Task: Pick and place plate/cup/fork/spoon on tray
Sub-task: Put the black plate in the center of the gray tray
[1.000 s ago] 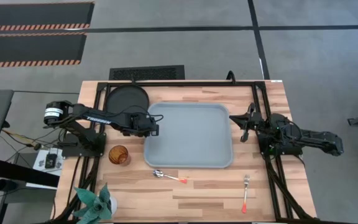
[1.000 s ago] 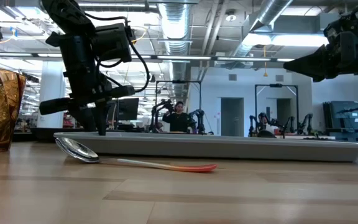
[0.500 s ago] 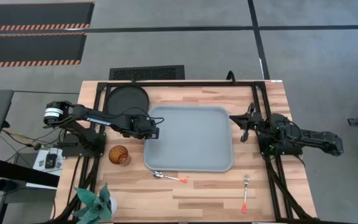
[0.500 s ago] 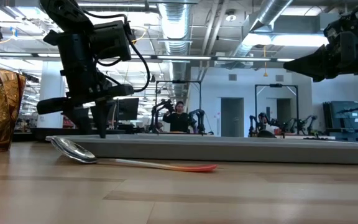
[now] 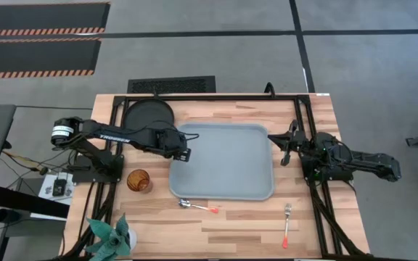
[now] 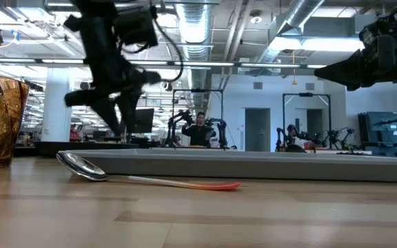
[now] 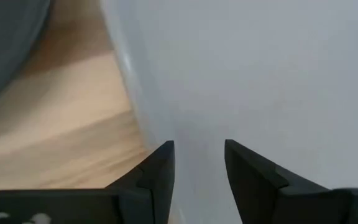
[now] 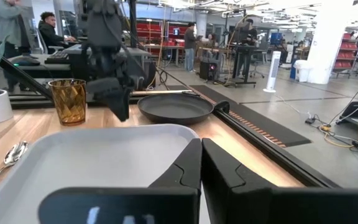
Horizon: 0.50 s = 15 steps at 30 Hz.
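Note:
The grey-blue tray lies flat at the table's middle. My left gripper hangs open just above the tray's left rim, touching nothing, its fingers pointing steeply down. The black plate rests at the far left, and the amber cup stands left of the tray. Just in front of the tray's near rim lies the spoon. The fork lies at the near right. My right gripper waits shut and level off the tray's right edge.
A potted plant stands at the near left corner. Black frame rails run along the table's sides and far edge. Bare wood shows between the spoon and the fork. People sit in the room beyond the table.
My left gripper has opened, come off the tray's left rim and risen, drifting a little toward the table's right and rolling at the wrist. The tray lies flat where it was left. My right arm has kept still.

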Each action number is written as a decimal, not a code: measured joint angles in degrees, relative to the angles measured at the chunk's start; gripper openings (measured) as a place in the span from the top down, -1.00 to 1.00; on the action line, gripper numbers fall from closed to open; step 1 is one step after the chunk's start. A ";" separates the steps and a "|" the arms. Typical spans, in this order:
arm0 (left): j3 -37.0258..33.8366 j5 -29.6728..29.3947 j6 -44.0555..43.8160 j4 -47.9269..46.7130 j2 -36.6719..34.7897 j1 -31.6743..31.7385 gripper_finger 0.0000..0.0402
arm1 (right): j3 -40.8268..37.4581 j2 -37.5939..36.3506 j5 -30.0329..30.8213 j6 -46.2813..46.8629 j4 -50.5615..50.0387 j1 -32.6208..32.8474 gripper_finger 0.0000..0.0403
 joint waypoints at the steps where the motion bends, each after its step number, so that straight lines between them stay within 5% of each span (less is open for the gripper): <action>1: 1.43 -0.74 1.41 -1.50 0.00 0.00 0.37 | 0.00 -0.02 -0.01 0.05 0.01 0.00 0.86; 8: 8.01 -2.72 11.25 -9.74 -1.43 0.02 0.43 | 0.14 -0.01 -0.03 0.45 0.25 0.00 0.87; 15: 5.44 -7.27 16.75 -13.97 -9.92 0.65 0.95 | 1.49 -0.03 0.00 17.95 3.87 0.07 0.88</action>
